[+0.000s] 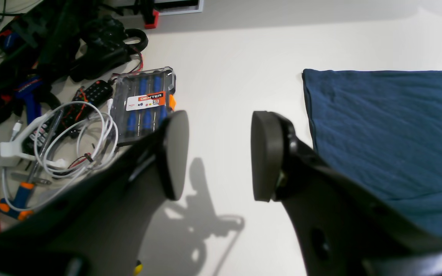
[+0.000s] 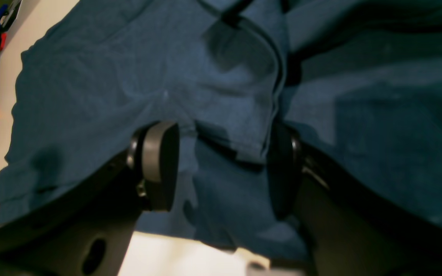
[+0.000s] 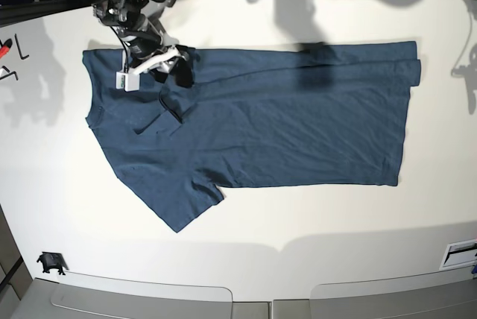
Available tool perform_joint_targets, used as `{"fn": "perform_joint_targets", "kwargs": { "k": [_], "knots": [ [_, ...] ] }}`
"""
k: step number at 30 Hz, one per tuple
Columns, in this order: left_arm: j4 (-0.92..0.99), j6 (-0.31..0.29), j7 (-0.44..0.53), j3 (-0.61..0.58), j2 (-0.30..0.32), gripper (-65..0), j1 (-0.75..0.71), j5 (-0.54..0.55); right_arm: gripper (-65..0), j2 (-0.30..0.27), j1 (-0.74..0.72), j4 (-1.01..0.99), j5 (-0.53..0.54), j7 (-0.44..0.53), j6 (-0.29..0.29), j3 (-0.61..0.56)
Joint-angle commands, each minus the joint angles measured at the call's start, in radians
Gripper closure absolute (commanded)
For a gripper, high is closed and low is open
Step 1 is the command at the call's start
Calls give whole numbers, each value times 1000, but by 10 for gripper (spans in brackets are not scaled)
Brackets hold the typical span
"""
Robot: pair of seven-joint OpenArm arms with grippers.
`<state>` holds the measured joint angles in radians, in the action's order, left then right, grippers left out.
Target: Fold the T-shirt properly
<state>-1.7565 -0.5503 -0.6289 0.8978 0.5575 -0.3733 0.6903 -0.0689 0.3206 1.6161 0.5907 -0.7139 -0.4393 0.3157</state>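
Note:
The dark teal-blue T-shirt (image 3: 268, 118) lies flat on the white table, collar to the left and hem to the right. One sleeve sticks out at the lower left; the other is folded in over the chest (image 3: 160, 114). My right gripper (image 3: 177, 71) is open low over the shirt's upper left shoulder. In the right wrist view the right gripper (image 2: 221, 168) straddles a folded edge of the T-shirt (image 2: 236, 115). My left gripper (image 1: 219, 153) is open and empty above bare table, left of a corner of the T-shirt (image 1: 390, 126).
A pile of tools lies beside the left gripper: a clear screwdriver set box (image 1: 144, 101), a coiled white cable (image 1: 75, 142) and black gear (image 1: 71, 42). Allen keys (image 3: 11, 62) lie at the table's left edge, and a small black clip (image 3: 51, 261) at the front left.

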Motion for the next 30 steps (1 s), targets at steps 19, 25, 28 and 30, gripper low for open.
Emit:
{"fn": "perform_joint_targets", "kwargs": {
  "k": [19, 25, 28, 30],
  "knots": [
    [-16, 4, 27, 10, 25, -246, 5, 16, -201, -6, -60, 13, -37, 34, 60, -2],
    [-16, 4, 27, 10, 25, -246, 5, 16, -55, -6, -60, 13, -33, 34, 58, -2],
    [-16, 4, 27, 10, 25, -246, 5, 16, 0, -6, -63, 13, -29, 34, 51, -2],
    [-16, 4, 28, 11, 25, -246, 5, 16, 0, -6, -72, 13, -29, 33, 46, -2]
  ]
}}
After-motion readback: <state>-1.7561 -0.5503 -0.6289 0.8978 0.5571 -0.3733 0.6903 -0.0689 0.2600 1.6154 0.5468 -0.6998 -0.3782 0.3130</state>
